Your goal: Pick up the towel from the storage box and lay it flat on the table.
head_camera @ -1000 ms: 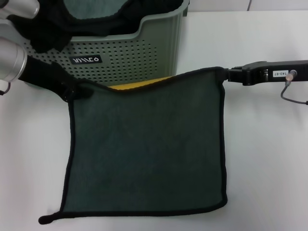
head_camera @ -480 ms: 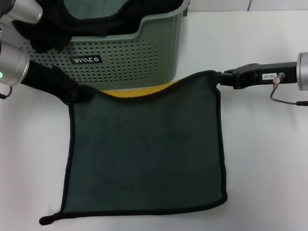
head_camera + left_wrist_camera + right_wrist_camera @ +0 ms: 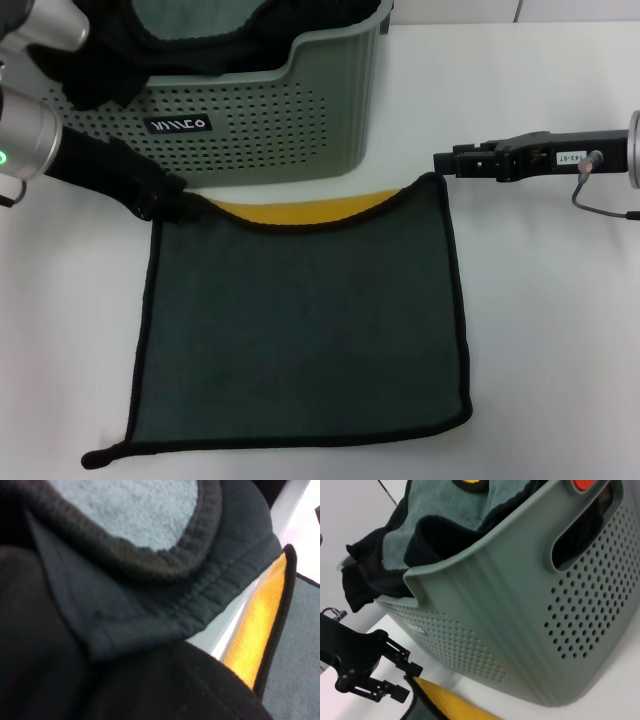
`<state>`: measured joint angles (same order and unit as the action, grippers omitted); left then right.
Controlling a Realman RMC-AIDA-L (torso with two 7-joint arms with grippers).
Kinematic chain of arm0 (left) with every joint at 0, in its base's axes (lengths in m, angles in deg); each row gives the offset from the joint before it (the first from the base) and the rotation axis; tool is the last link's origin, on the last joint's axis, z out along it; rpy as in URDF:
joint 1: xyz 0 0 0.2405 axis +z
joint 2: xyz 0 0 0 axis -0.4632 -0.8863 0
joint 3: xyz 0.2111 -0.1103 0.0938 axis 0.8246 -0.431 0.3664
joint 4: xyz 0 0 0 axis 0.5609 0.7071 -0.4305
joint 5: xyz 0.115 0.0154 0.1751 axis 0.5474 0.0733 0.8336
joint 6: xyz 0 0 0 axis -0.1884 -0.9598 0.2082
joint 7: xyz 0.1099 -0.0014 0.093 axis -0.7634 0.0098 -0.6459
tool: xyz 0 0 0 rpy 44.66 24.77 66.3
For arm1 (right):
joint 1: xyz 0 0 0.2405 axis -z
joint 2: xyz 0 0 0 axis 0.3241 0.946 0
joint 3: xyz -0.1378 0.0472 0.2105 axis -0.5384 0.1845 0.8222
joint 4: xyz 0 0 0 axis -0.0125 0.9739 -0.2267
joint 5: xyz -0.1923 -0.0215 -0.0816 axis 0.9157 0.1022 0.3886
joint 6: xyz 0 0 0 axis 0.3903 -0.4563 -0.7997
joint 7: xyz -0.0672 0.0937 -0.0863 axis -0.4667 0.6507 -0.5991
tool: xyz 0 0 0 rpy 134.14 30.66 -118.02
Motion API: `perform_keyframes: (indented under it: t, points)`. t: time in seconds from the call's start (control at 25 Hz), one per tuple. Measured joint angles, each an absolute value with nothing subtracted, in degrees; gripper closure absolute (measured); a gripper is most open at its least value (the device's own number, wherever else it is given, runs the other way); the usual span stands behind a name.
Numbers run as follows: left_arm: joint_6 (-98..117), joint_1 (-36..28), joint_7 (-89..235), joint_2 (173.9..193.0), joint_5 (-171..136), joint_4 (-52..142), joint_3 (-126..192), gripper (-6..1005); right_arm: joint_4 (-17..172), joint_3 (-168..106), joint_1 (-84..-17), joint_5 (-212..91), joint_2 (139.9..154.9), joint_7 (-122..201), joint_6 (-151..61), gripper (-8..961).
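Note:
The towel (image 3: 300, 330) lies spread on the table (image 3: 560, 330) in front of the storage box (image 3: 270, 120). Its far edge is folded over and shows a yellow strip (image 3: 300, 212). My left gripper (image 3: 168, 205) is at the towel's far left corner. In the right wrist view, the left gripper (image 3: 410, 682) has its fingers apart, with the corner's tip between them. My right gripper (image 3: 440, 161) hovers just beyond the far right corner, apart from the towel. The yellow reverse also shows in the left wrist view (image 3: 255, 635).
A black cloth (image 3: 100, 70) and another teal-grey cloth (image 3: 190, 20) hang out of the storage box (image 3: 510, 620). The box stands close behind the towel's far edge. Bare table lies to the right of the towel.
The right gripper has let go of the far right corner and pulled back a little. The towel's far edge has dropped onto the table, and more of its yellow reverse shows.

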<state>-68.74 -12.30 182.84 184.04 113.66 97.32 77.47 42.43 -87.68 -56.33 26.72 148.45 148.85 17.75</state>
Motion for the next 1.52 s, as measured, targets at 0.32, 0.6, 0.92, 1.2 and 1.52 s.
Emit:
perform_keyframes:
  t: [0.32, 0.6, 0.92, 1.2, 1.52]
  points:
    - [-72.51, -10.53, 183.06, 183.88, 112.38, 105.83, 77.29, 488, 36.14, -87.36, -53.23, 26.64, 149.22, 147.85, 20.55, 465]
    - [-91.02, -4.66, 171.85, 182.67, 89.59, 111.92, 77.23, 454, 29.63, -87.34, -48.48, 22.46, 150.23, 128.77, 39.05, 248]
    - [-99.19, 7.61, 158.80, 178.31, 55.46, 108.52, 80.39, 459, 27.86, -92.38, -44.34, 10.25, 150.81, 118.87, 49.88, 89]
    - [-99.39, 11.25, 154.72, 175.43, 49.27, 103.02, 81.07, 458, 23.83, -96.57, -43.25, 6.50, 150.88, 118.81, 49.05, 87]
    - [-99.50, 11.73, 149.18, 174.22, 51.07, 96.87, 84.81, 456, 19.62, -101.34, -42.86, 6.14, 150.88, 117.81, 44.19, 85]
